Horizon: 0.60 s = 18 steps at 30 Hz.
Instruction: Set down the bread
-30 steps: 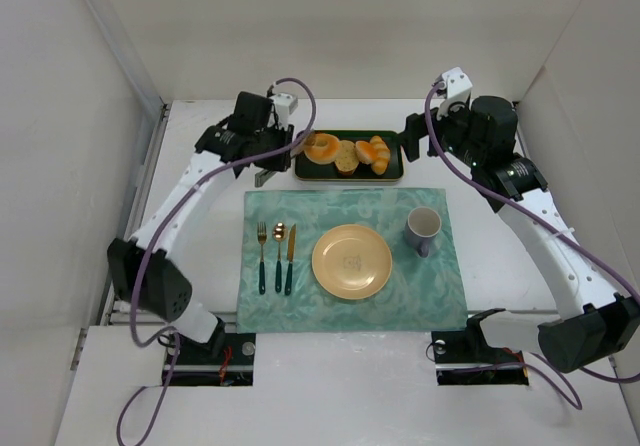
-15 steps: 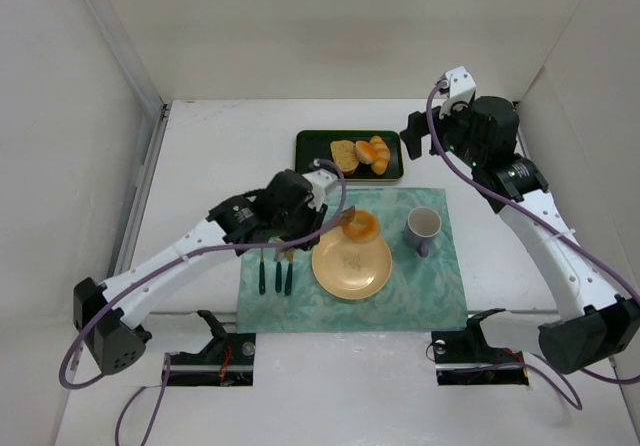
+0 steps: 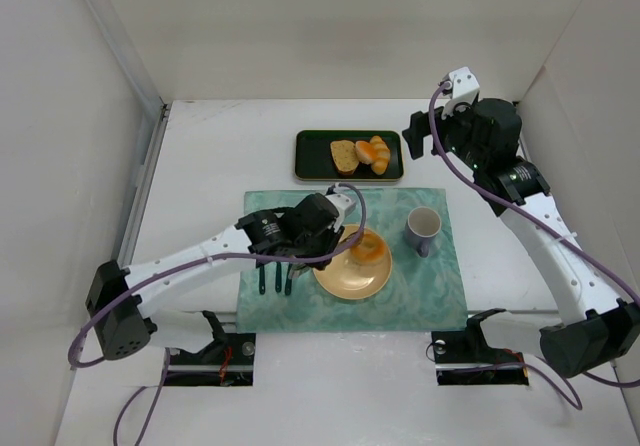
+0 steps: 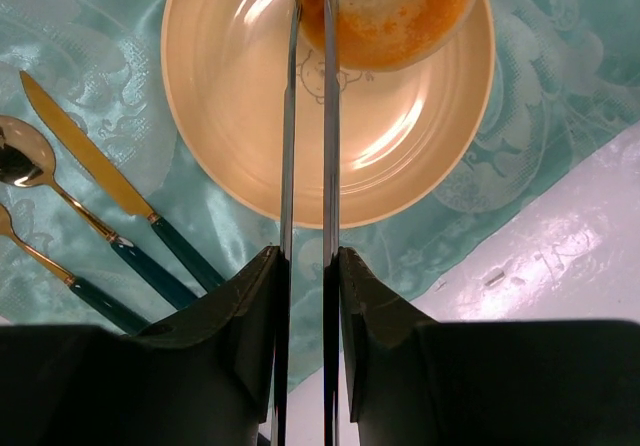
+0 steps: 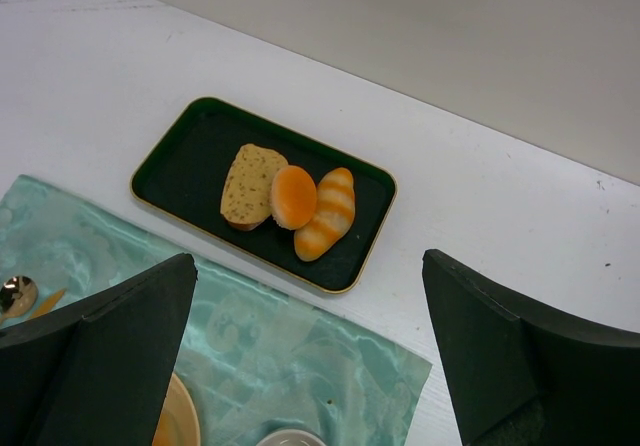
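Note:
The bread [image 3: 368, 248] is a small golden-orange ring. It hangs over the far right part of the yellow plate [image 3: 338, 278] on the teal placemat. My left gripper [image 3: 352, 243] is shut on its left edge. In the left wrist view the two thin fingers [image 4: 289, 116] pinch the bread [image 4: 400, 11] at the top of the frame, over the plate [image 4: 250, 96]. I cannot tell whether the bread touches the plate. My right gripper [image 3: 425, 138] hangs open and empty beside the tray at the back right; its own view also shows it open [image 5: 310, 366].
A dark green tray [image 3: 312, 162] at the back holds a toast slice [image 3: 345, 156] and orange rolls [image 3: 377, 154]. A grey mug [image 3: 423, 228] stands right of the plate. A fork, spoon and knife [image 3: 277, 266] lie left of it on the placemat [image 3: 410, 291].
My left arm has carried the bread from the tray to the plate and brought it lower over the plate's far right part. The right arm has not moved.

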### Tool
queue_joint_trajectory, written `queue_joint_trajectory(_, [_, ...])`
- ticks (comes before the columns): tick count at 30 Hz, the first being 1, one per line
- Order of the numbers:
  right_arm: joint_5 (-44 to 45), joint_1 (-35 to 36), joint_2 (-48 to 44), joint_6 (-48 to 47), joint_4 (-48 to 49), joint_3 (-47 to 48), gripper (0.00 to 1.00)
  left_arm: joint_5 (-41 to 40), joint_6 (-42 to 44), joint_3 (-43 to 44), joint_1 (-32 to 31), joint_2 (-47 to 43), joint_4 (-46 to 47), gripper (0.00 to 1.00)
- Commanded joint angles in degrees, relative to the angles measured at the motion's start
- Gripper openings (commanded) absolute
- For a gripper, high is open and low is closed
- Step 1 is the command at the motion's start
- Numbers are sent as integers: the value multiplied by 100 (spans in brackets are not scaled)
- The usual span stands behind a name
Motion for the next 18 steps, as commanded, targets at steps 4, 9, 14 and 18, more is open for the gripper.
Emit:
queue_joint_trajectory(4, [115, -22, -134, 59, 306, -5, 100, -443, -137, 29, -161, 187, 5, 0])
queue_joint_trajectory(9, [115, -22, -134, 59, 306, -5, 100, -558, -190, 82, -214, 239, -101, 6])
queue_joint_trajectory(14, [115, -22, -134, 59, 306, -5, 100, -671, -295, 29, -214, 178, -101, 30])
queue_joint_trajectory(18, [115, -22, -134, 59, 306, -5, 100, -724, -296, 29, -267, 125, -153, 40])
